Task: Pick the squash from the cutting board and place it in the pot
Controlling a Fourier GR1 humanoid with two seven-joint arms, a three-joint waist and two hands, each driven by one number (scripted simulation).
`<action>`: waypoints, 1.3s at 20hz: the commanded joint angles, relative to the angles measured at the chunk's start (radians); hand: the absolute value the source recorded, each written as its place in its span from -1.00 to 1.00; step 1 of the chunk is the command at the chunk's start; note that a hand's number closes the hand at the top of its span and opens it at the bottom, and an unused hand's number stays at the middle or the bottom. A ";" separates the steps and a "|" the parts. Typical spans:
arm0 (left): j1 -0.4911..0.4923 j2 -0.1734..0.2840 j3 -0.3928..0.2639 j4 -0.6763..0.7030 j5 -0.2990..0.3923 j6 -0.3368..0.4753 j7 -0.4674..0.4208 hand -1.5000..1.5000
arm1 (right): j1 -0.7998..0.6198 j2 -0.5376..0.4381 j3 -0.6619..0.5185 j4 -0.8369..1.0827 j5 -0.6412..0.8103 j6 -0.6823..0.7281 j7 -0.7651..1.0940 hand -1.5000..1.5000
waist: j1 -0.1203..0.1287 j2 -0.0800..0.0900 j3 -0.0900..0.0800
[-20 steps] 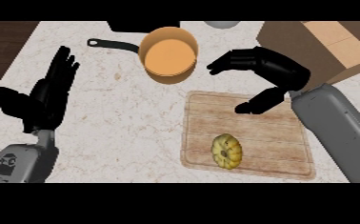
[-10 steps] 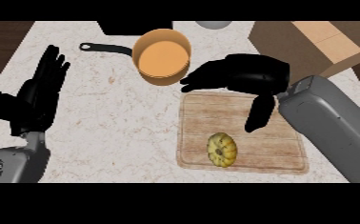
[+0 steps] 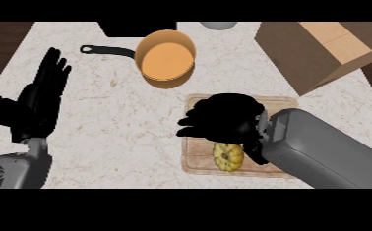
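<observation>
The counter [image 3: 131, 127] carries a cardboard box [image 3: 320, 53] at its far right corner, then the cutting board [image 3: 200, 163] toward the near edge, right of centre. The pot [image 3: 167, 58], orange inside with a dark handle pointing left, stands near the far edge, apart from the board. A second ago the right hand [image 3: 222, 119] hovered over the board's far edge; it has since dropped toward the near side and now sits just above the squash [image 3: 227, 157], which lies on the board's near half, partly covered. The fingers look curled downward, but whether they touch the squash is hard to tell — probably not yet gripping. So the reach looks nearly done; grasp and lift remain. The left hand [image 3: 40, 100] rests open by the counter's left edge, fingers up.
</observation>
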 commanded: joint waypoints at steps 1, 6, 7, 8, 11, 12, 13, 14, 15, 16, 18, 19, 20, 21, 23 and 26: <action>-0.008 0.032 0.032 -0.022 0.022 -0.026 0.053 0.00 | 0.064 0.035 0.054 -0.135 0.041 0.108 0.174 -1.00 | -0.004 0.000 0.001; -0.048 -0.029 -0.017 -0.053 -0.053 0.024 0.082 0.00 | 0.171 0.084 0.028 -0.164 0.096 0.157 0.225 -1.00 | 0.001 0.006 0.001; -0.006 -0.048 -0.004 -0.030 -0.054 0.004 0.016 0.00 | 0.179 0.118 0.023 -0.127 0.132 0.141 0.204 -1.00 | 0.007 0.007 0.001; 0.009 -0.006 0.035 -0.035 -0.023 -0.037 0.040 0.00 | 0.210 0.139 0.021 -0.173 0.116 0.184 0.257 -1.00 | 0.006 0.006 0.001; -0.008 -0.034 0.029 -0.028 -0.032 -0.036 0.046 0.00 | 0.202 0.139 0.054 -0.102 0.219 0.122 0.191 -1.00 | 0.010 0.008 0.001; -0.043 -0.055 0.025 0.013 -0.057 -0.012 0.019 0.00 | 0.269 0.099 0.061 -0.197 0.210 0.159 0.223 -1.00 | 0.002 0.007 0.001; -0.038 -0.052 0.019 -0.024 -0.063 -0.010 0.056 0.00 | 0.229 0.082 0.068 -0.085 0.269 0.067 0.114 -1.00 | 0.010 0.009 0.002; -0.023 0.014 0.091 -0.007 0.014 -0.104 0.033 0.00 | 0.232 0.064 0.047 -0.149 0.251 0.140 0.171 -1.00 | 0.008 0.007 0.001; -0.020 0.003 0.088 -0.006 0.006 -0.092 0.038 0.00 | 0.250 0.136 0.094 -0.124 0.304 0.103 0.235 -1.00 | 0.009 0.007 0.001; -0.054 -0.025 0.049 -0.033 -0.047 -0.029 0.088 0.00 | 0.264 0.072 0.101 -0.112 0.338 0.056 0.171 -1.00 | 0.008 0.008 0.002; -0.015 -0.040 0.041 -0.012 -0.066 -0.049 0.039 0.00 | 0.203 0.076 0.054 -0.048 0.359 0.058 0.105 -1.00 | 0.012 0.009 0.002; -0.015 -0.066 0.051 0.018 -0.061 -0.049 0.003 0.00 | 0.241 0.062 0.054 -0.078 0.379 0.050 0.099 -1.00 | 0.009 0.009 0.001; -0.014 -0.042 0.061 -0.020 -0.050 -0.072 0.038 0.00 | 0.259 0.094 0.086 -0.030 0.414 0.003 0.082 -1.00 | 0.011 0.009 0.002; 0.026 -0.043 0.076 -0.040 -0.046 -0.085 0.010 0.00 | 0.258 0.063 0.034 -0.087 0.402 0.065 0.071 -1.00 | 0.010 0.008 0.001; 0.009 -0.053 0.084 -0.016 -0.049 -0.095 0.007 0.00 | 0.274 0.120 0.014 -0.102 0.406 0.122 0.088 -1.00 | 0.008 0.007 0.001; -0.015 -0.065 0.056 -0.066 -0.079 -0.057 0.085 0.00 | 0.271 0.171 0.079 0.034 0.493 0.013 0.061 -1.00 | 0.013 0.008 0.002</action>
